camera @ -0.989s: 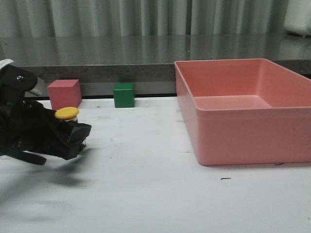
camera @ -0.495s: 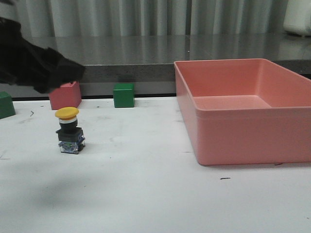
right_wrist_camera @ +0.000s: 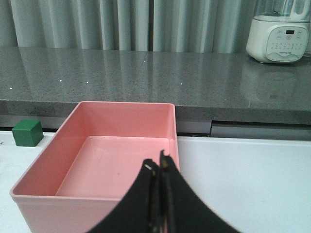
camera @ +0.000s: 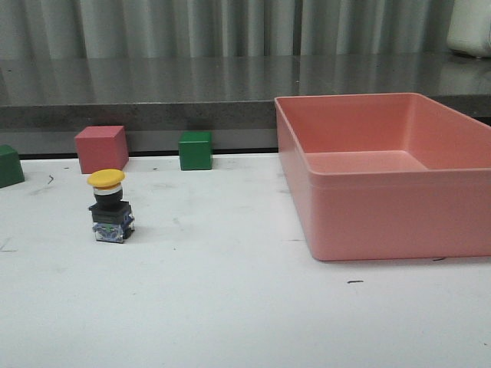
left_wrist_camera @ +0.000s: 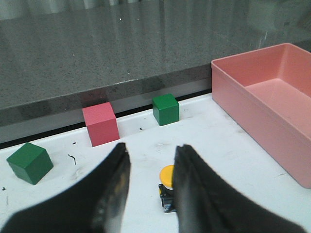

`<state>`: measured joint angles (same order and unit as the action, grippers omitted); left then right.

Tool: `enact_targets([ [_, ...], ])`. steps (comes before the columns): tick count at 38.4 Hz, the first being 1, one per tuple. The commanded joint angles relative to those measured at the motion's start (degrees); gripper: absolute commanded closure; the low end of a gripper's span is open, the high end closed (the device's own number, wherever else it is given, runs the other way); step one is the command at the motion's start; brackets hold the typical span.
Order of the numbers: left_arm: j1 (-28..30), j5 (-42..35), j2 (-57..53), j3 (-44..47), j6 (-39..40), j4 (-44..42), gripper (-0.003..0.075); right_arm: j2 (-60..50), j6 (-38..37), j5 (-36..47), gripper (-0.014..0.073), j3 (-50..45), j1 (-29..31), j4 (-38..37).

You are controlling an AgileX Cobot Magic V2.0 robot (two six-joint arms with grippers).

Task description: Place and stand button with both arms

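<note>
Yellow-capped button [left_wrist_camera: 166,188] stands upright on the bench [camera: 245,307], just ahead of the left gripper [left_wrist_camera: 148,160], partly open and empty; right gripper [right_wrist_camera: 159,167], fully closed, is far.

Low front camera facing the counter; raised wrist cameras likewise, all sharing the pink bin [camera: 383,184].
</note>
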<state>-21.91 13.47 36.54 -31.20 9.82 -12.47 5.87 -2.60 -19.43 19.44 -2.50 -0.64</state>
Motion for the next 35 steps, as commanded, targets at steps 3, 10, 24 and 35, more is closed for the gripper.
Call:
enact_targets([
  [3, -0.5, 1.7, -6.9, -1.7, 0.6, 0.8, 0.0699, 0.6, 0.4, 5.0, 0.0664, 1.5, 0.3, -0.7],
  [10, -0.5, 2.5, -11.3, -1.7, 0.6, 4.1, 0.0740, 0.6, 0.4, 5.0, 0.0664, 1.5, 0.3, -0.7],
  [24, -0.5, 2.0, -11.7, -1.7, 0.6, 5.2, 0.0740, 0.6, 0.4, 5.0, 0.0664, 1.5, 0.3, -0.7],
  [35, -0.5, 2.0, -11.7, -1.7, 0.6, 5.2, 0.0740, 0.6, 0.4, 5.0, 0.0664, 1.5, 0.3, -0.7],
])
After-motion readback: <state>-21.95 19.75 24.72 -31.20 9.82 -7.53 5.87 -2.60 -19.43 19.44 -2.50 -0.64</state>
